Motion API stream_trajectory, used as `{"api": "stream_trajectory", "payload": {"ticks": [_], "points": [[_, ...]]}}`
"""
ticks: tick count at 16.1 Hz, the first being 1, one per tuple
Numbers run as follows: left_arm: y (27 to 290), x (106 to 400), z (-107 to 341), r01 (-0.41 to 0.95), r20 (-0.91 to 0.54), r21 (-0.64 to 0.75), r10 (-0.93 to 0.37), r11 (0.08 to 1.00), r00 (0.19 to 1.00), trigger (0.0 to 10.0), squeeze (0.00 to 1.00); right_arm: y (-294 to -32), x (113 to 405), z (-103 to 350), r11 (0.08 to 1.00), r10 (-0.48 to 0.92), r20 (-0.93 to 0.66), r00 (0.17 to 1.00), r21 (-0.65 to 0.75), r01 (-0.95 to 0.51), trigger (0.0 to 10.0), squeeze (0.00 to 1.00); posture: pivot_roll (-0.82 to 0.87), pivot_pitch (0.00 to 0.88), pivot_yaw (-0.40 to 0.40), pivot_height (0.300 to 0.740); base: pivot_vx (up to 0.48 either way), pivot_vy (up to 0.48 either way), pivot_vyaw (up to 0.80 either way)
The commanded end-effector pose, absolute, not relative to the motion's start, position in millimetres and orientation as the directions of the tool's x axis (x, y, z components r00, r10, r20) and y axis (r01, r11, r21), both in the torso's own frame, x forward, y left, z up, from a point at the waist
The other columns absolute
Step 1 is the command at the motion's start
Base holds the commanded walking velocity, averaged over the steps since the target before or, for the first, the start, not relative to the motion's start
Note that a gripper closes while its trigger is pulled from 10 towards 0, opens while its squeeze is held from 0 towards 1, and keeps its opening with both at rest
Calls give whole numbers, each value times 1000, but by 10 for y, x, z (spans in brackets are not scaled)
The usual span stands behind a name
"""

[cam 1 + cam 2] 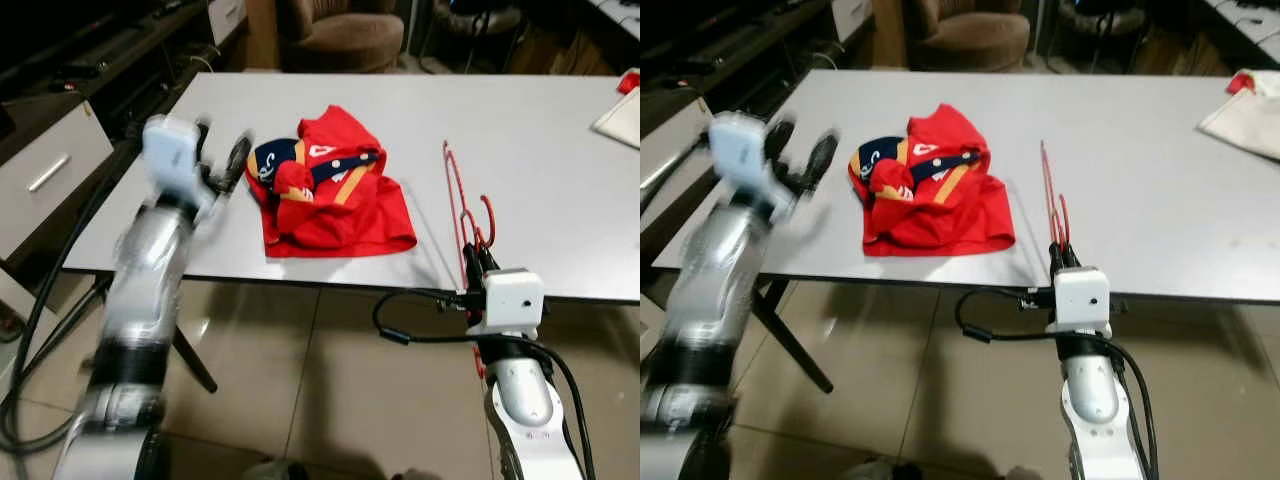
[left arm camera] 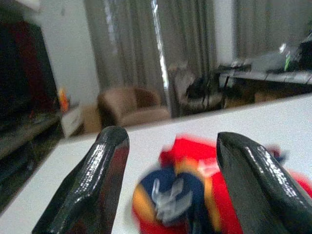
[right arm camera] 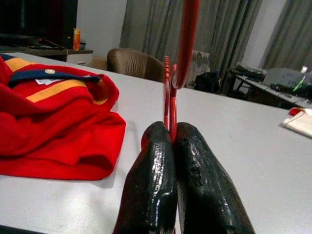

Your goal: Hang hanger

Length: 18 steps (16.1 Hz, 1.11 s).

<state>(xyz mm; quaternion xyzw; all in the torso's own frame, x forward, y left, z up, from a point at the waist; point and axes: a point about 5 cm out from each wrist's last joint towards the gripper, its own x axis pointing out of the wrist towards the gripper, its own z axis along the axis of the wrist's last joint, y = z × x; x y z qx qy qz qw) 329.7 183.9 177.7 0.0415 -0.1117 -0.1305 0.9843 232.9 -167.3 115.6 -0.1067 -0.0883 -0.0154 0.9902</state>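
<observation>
Grey table (image 1: 560,180). Red hanger (image 1: 458,200) held upright above it at about 3 o'clock of the crumpled red shirt (image 1: 335,190). Right gripper (image 1: 480,262) at the table's near edge, fingers pressed together on the hanger's middle; in the right wrist view the red wire (image 3: 171,92) rises straight out from between the fingertips. Hook curls just beside the gripper. Left gripper (image 1: 226,165), blurred, raised at 9 o'clock of the shirt, fingers (image 2: 92,190) spread wide, nothing between them. Brown armchair (image 1: 340,35) beyond the table at 12.
</observation>
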Motion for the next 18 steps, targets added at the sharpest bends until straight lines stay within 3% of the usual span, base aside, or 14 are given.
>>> {"api": "stream_trajectory", "payload": {"ticks": [1,3,5,7,18], "points": [[1747,3255,1631,280,145,96,-292,955,945,10000,0,-1668,2358,1192,977,-6,198,980,-206,48,0,0,-60,0,51,740,0,0,0],[1632,3013,1376,214,77,17,-215,977,974,10000,0,-1646,2401,1263,987,-28,240,970,-147,65,0,0,-59,0,46,740,0,0,0],[1594,2907,1355,153,88,24,-155,988,984,10000,0,-1668,2413,1295,985,-47,256,966,-149,87,0,0,-50,0,37,740,0,0,0],[1488,2859,1362,176,86,25,-178,984,980,10000,0,-1681,2404,1305,983,-61,264,963,-152,104,0,0,-48,1,36,740,0,0,0],[1391,2997,1362,193,50,6,-193,981,980,10000,0,-1671,2443,1186,989,-71,197,978,-110,94,0,0,-51,11,30,740,-24,0,0]]}}
